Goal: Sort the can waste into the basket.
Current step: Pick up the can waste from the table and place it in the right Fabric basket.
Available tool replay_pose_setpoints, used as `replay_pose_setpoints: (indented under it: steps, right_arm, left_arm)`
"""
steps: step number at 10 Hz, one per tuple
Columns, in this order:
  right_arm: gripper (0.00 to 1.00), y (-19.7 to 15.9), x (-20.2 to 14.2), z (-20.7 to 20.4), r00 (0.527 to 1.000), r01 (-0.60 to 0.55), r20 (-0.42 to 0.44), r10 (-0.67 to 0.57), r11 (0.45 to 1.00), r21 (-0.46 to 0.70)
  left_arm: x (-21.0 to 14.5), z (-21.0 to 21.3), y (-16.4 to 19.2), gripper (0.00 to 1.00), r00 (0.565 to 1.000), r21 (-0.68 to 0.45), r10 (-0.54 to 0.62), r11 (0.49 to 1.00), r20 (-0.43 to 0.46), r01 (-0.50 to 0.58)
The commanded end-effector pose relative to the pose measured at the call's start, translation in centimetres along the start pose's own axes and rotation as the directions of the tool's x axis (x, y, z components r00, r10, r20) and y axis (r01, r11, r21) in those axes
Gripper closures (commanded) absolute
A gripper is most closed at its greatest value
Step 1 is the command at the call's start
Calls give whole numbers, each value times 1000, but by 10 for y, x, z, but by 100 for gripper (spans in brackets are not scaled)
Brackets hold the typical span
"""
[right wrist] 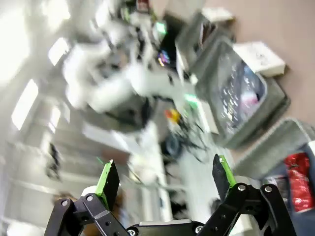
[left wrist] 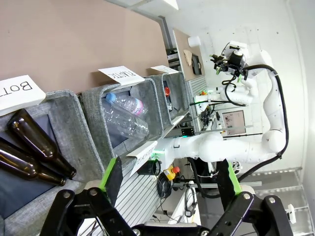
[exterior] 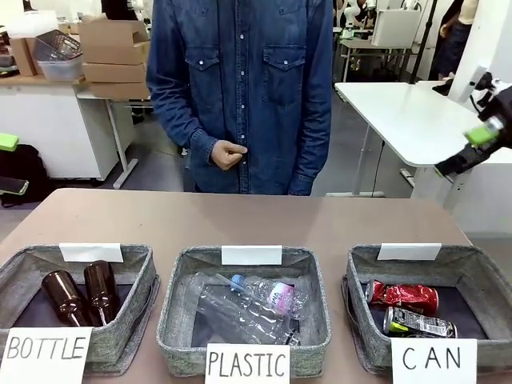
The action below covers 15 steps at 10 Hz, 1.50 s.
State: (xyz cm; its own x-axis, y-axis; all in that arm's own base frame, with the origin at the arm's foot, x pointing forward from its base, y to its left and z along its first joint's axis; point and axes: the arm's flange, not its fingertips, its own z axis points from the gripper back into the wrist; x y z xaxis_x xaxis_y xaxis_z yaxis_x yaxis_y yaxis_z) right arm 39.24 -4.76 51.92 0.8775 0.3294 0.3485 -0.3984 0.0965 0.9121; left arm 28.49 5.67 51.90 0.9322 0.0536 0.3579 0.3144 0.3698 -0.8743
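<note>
Two cans lie in the grey basket (exterior: 480, 264) signed "CAN" at the front right: a red dented can (exterior: 404, 296) and behind the sign a dark can (exterior: 420, 323). The red can (right wrist: 299, 181) also appears at the right edge of the blurred right wrist view, and as a red spot (left wrist: 167, 91) inside the far basket (left wrist: 162, 86) in the left wrist view. My right gripper (exterior: 480, 144) hangs high at the right edge, above and beyond the basket; its fingers (right wrist: 165, 182) stand open and empty. My left gripper (left wrist: 172, 179) is open with nothing between its green pads.
The middle basket (exterior: 184, 312) signed "PLASTIC" holds clear plastic bottles (exterior: 256, 304). The left basket (exterior: 136, 312) signed "BOTTLE" holds two brown glass bottles (exterior: 80, 294). A person in a denim shirt (exterior: 240, 88) stands at the far side, one hand (exterior: 226, 154) held at the waist.
</note>
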Motion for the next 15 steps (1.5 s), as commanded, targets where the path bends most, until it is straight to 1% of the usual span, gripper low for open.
replay_pose_setpoints:
  steps: [1, 2, 3, 15]
  right_arm:
    - [0, 6, 4, -11, 771, 204, 539, -341, 933, 298]
    - [0, 3, 6, -10, 772, 210, 536, -342, 933, 293]
    - [0, -3, 2, 4, 988, 102, 110, -108, 993, 63]
    - [0, -3, 2, 4, 988, 102, 110, -108, 993, 63]
  left_arm:
    - [1, -2, -3, 0, 1000, -17, -3, 1000, 7, 3]
    - [1, -2, -3, 0, 1000, -17, -3, 1000, 7, 3]
    - [1, -2, -3, 0, 1000, -17, -3, 1000, 7, 3]
    - [1, -2, -3, 0, 1000, -17, -3, 1000, 7, 3]
